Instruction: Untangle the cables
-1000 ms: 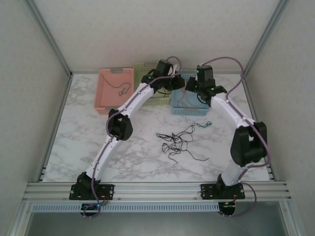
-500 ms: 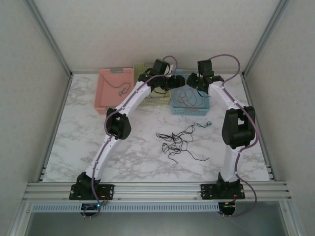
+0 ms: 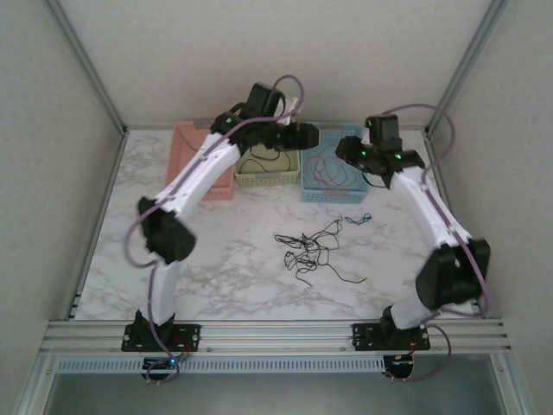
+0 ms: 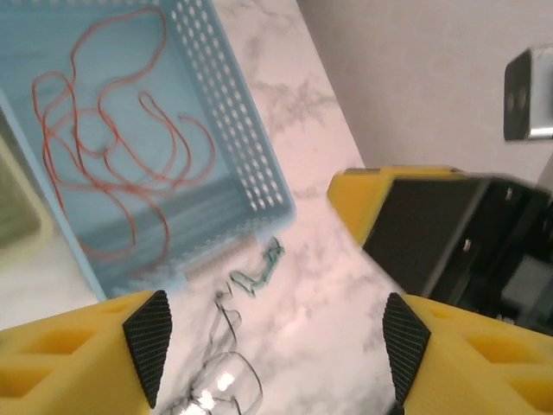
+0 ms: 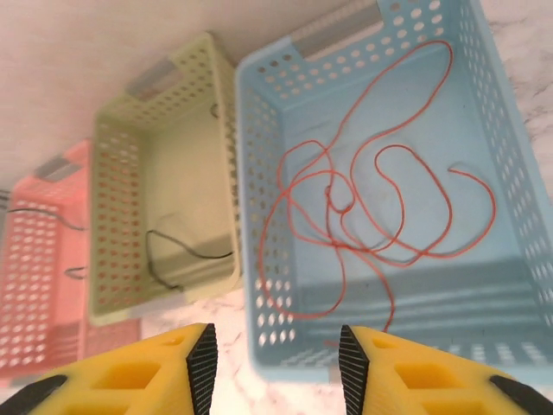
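A loose tangle of thin black cables (image 3: pixel 311 251) lies on the marble mid-table, with a small green cable (image 3: pixel 359 219) just to its right. A red-orange cable (image 5: pixel 371 207) is coiled inside the blue basket (image 3: pixel 333 197). My left gripper (image 3: pixel 302 136) hangs between the yellow-green basket and the blue basket, open and empty. In the left wrist view the left gripper (image 4: pixel 276 346) looks down on the green cable (image 4: pixel 259 272) and a black cable loop (image 4: pixel 220 363). My right gripper (image 3: pixel 347 149) is open above the blue basket's right side, and the right gripper (image 5: pixel 276 372) holds nothing.
The yellow-green basket (image 5: pixel 164 156) holds one dark cable (image 5: pixel 181 255). The pink basket (image 5: pixel 34 285) at far left holds another dark cable (image 5: pixel 43 220). All three baskets stand along the back wall. Metal frame rails (image 3: pixel 276 333) border the table.
Both grippers have gone from shut to open over the blue basket. The left arm has swung back and left, the right arm out to the right. The red-orange cable lies loose in the blue basket.
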